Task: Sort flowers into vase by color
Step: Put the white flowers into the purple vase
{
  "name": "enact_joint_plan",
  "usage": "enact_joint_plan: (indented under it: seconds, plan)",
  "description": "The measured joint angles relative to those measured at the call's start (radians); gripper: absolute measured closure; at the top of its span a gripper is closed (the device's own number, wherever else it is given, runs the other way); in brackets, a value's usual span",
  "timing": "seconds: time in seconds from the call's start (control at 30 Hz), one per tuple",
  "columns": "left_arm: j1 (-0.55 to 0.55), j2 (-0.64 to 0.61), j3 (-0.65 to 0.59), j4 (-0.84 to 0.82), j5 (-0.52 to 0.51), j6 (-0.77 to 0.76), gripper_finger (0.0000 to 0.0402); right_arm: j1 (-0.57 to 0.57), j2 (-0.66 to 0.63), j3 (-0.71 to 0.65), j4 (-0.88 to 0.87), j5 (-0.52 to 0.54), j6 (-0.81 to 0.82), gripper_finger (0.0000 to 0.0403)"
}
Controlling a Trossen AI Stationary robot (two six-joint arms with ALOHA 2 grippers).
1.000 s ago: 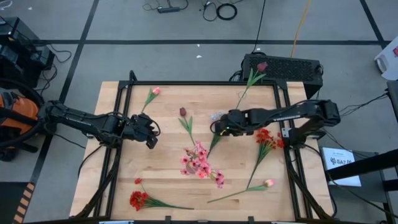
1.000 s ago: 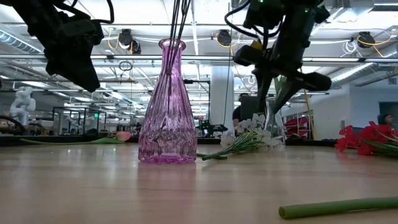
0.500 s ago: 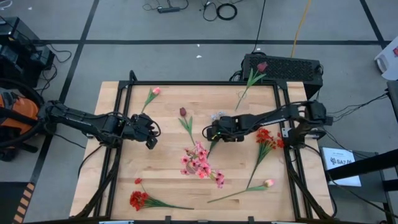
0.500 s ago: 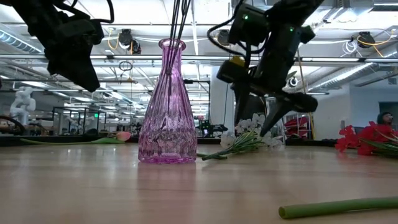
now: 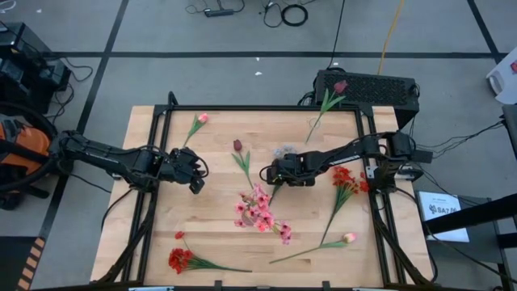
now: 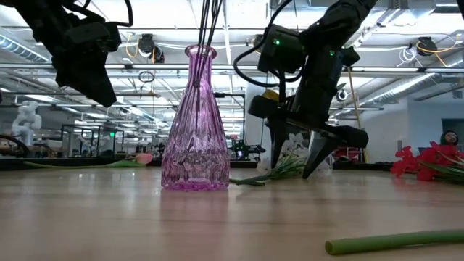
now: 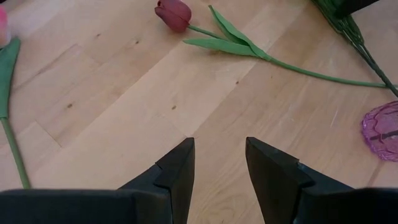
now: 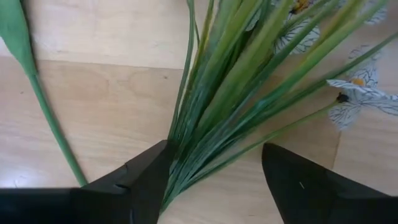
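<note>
The flowers lay scattered over the table (image 5: 161, 234). At the left, the left gripper (image 5: 196, 171) hovered, jaws parted and empty. Rightward, the right gripper (image 5: 269, 174) stood spread, straddling the white spray's stems (image 8: 217, 118) beside the pink vase (image 6: 194, 123).

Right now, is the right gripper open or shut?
Open: the right gripper has its fingers spread either side of the white spray's stems, not clamped.

A wooden table (image 5: 161, 234) is strewn with flowers: a pink bud (image 5: 196, 124), a dark tulip (image 5: 241, 155), red sprays (image 5: 187, 260) (image 5: 346, 183), a white spray (image 5: 280, 162). A pink vase (image 6: 195, 123) stands on it.
</note>
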State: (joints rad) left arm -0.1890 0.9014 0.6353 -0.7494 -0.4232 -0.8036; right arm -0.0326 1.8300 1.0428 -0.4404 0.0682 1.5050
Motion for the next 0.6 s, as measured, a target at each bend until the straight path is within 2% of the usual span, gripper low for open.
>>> enact_joint_plan:
  seconds: [0.13, 0.3, 0.4, 0.47, 0.6]
  plan:
    - [0.0, 0.0, 0.0, 0.0, 0.0, 0.0, 0.0252, -0.014, 0.001, 0.0, -0.02, -0.007, -0.046, 0.0205]
    - [0.0, 0.0, 0.0, 0.0, 0.0, 0.0, 0.0252, -0.036, -0.003, -0.003, -0.021, -0.003, -0.095, 0.0321]
    - [0.0, 0.0, 0.0, 0.0, 0.0, -0.001, 0.0252, -0.053, -0.001, -0.003, -0.01, 0.004, -0.248, 0.0384]
    - [0.0, 0.0, 0.0, 0.0, 0.0, -0.001, 0.0252, -0.056, -0.005, -0.003, -0.014, -0.01, -0.32, 0.0389]
    - [0.0, 0.0, 0.0, 0.0, 0.0, -0.001, 0.0252, -0.056, -0.035, -0.008, 0.001, -0.054, -0.344, 0.0385]
